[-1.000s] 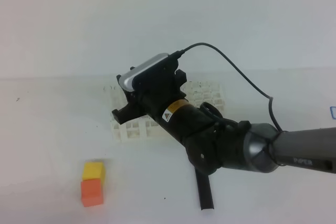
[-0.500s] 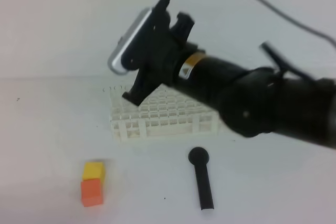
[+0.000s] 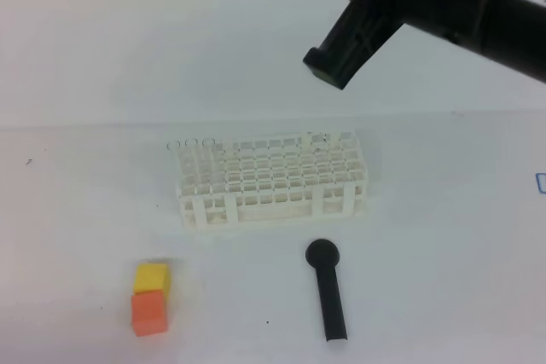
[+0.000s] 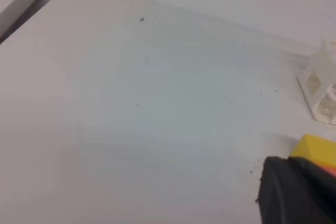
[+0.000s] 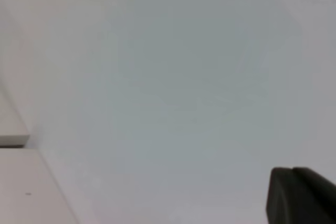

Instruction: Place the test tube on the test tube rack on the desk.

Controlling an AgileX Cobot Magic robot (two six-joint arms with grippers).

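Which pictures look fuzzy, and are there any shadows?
High view: the test tube rack and black stick look fairly sharp with only faint shadows on the desk; the right arm at the top looks smeared. Left wrist view: soft, with the dark left gripper blurry. Right wrist view: nearly all pale grey, with a fuzzy dark corner.

White lattice rack [image 3: 271,181] on white desk [image 3: 77,210]; black stick [image 3: 328,291]; yellow block [image 3: 152,278], orange block [image 3: 148,312].

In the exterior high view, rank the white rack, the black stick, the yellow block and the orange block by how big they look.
1. White rack
2. Black stick
3. Orange block and yellow block: too alike to rank; the yellow one is partly hidden behind the orange.
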